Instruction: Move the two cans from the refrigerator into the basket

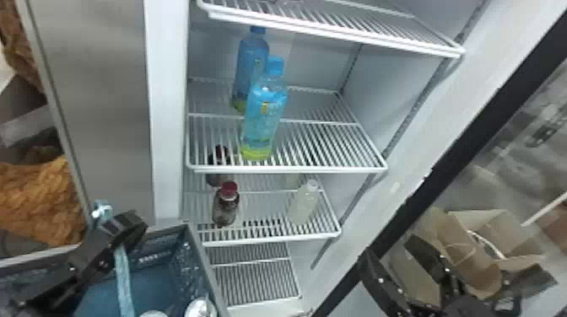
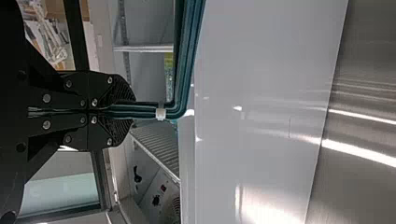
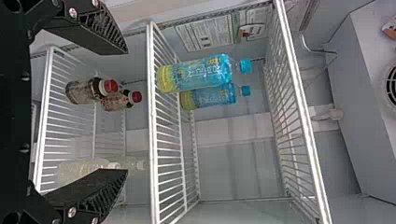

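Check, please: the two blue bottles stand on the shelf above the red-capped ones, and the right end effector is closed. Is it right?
The right end effector is open, not closed, as the right wrist view shows; the two blue bottles stand on the shelf above the red-capped ones.

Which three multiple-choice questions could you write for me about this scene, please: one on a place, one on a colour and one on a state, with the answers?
1. Where do the two blue bottles stand?
A) lowest shelf
B) shelf just above the dark bottles
C) topmost shelf shown

2. What colour are the dark bottles' caps?
A) white
B) green
C) red

3. How is the right gripper?
A) open, holding nothing
B) shut, holding nothing
C) shut on a bottle

Answers:
1 B: in the head view, their bases rest on that shelf.
2 C: both caps look red in the right wrist view.
3 A: its fingers stand wide apart, with nothing gripped.
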`<action>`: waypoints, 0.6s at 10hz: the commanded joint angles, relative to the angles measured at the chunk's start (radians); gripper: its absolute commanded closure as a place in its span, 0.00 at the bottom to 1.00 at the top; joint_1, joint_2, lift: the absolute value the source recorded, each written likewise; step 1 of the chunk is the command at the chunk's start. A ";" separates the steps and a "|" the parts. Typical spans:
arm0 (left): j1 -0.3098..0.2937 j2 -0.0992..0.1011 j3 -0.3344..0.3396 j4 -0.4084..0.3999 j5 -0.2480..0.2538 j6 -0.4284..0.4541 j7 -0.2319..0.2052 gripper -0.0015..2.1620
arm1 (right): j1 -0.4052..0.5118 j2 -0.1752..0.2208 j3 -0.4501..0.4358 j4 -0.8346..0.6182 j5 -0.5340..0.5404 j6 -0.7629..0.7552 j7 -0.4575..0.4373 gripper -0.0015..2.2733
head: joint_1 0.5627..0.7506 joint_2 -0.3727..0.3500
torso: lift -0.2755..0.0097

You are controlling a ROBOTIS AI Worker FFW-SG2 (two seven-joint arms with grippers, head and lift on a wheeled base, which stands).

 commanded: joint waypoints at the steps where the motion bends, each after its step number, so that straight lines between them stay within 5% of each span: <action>1: 0.000 0.000 0.000 0.000 0.000 0.000 0.000 0.56 | -0.003 0.000 0.002 0.005 0.000 -0.002 0.001 0.06 | 0.70 0.03 | 0.84; 6: 0.000 0.000 0.002 -0.002 -0.002 0.000 0.000 0.56 | -0.018 0.000 0.006 0.015 0.004 0.001 0.011 0.06 | 0.70 0.04 | 0.84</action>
